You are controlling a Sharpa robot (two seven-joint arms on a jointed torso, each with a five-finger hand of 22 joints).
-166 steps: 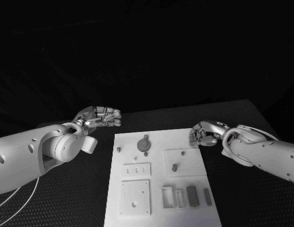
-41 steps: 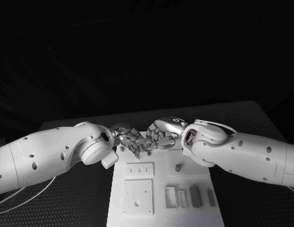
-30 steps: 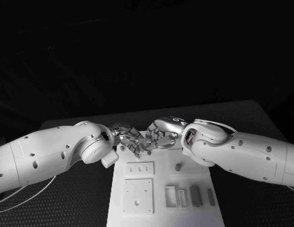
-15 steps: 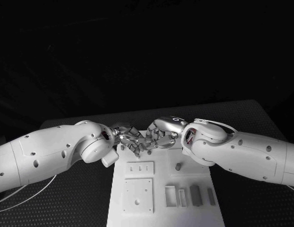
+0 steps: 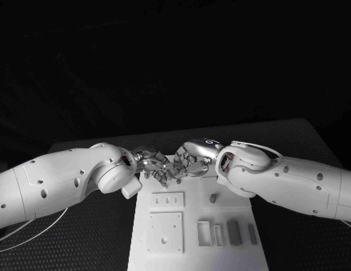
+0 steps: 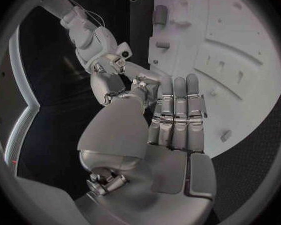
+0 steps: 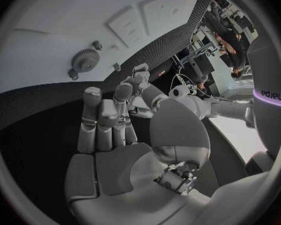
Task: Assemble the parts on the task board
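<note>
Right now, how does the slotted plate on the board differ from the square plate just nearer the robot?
The slotted plate is smaller than the square plate. The slotted plate has three short slots in a row; the square plate shows one larger round hole and several small ones. Both are white and flat on the task board.

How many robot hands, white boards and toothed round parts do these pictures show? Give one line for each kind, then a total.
Hands: 2, the left hand and the right hand
Task board: 1
Toothed round part: 1
Total: 4
</note>
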